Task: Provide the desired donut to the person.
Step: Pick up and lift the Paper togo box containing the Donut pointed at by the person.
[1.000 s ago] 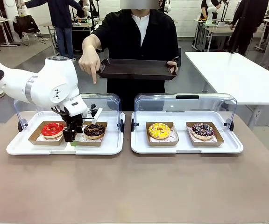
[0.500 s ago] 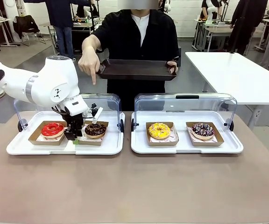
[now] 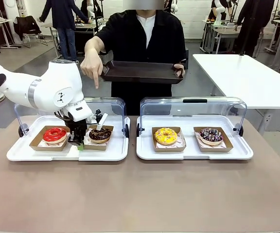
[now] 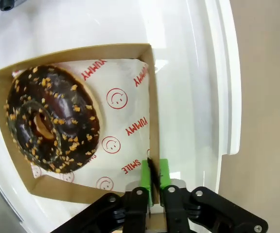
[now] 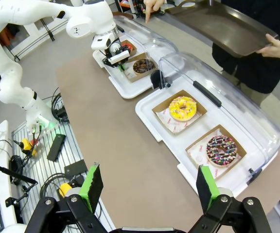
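Observation:
A chocolate donut (image 3: 99, 134) (image 4: 52, 119) with nut crumbs lies in a brown cardboard tray (image 4: 72, 51) on the left white serving tray (image 3: 18, 154). My left gripper (image 3: 78, 142) (image 4: 152, 187) is shut on that cardboard tray's near wall, green pads pinching the edge beside the donut. Across the table the person (image 3: 145, 34) points a finger (image 3: 97, 83) down toward this donut and holds a dark tray (image 3: 142, 72) in the other hand. My right gripper (image 5: 149, 182) hangs high over the table, open with nothing between its fingers.
A red donut (image 3: 55, 134) sits left of the chocolate one. The right serving tray (image 3: 193, 154) holds a yellow donut (image 3: 166, 136) and a sprinkled chocolate donut (image 3: 211, 135). Clear lids (image 3: 193, 104) stand raised behind both trays. The brown table (image 3: 140, 194) is bare in front.
My left gripper's jaws have closed onto the cardboard tray's wall, and the tray with the chocolate donut has shifted slightly. The person's pointing hand stays in place.

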Motion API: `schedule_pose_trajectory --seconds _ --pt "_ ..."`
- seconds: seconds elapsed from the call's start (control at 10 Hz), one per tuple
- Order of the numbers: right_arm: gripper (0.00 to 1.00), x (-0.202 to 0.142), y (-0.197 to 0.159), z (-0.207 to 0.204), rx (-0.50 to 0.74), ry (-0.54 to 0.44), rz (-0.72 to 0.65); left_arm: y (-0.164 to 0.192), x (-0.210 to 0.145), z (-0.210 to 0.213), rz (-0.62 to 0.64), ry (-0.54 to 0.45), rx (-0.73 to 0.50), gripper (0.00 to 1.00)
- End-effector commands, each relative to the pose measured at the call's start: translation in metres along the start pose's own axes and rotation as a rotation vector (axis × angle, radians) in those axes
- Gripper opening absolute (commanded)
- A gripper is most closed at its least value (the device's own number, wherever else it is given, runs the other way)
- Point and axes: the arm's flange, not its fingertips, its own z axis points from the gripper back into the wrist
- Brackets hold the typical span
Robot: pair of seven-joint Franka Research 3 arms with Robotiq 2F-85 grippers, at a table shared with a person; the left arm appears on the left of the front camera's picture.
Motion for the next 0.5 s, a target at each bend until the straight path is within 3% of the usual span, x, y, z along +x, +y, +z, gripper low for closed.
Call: schedule_pose_trajectory --seconds 0.0,0.4 --pt "1.00 0.0024 -0.0028 -0.0016 0.017 -0.029 0.016 0.0049 0.0006 0.0024 0.001 -0.020 -0.029 0.00" --pt "1.00 0.0024 -0.0028 -0.0016 0.017 -0.029 0.016 0.0024 -0.0023 0.0109 -0.005 -0.034 -0.029 0.00"
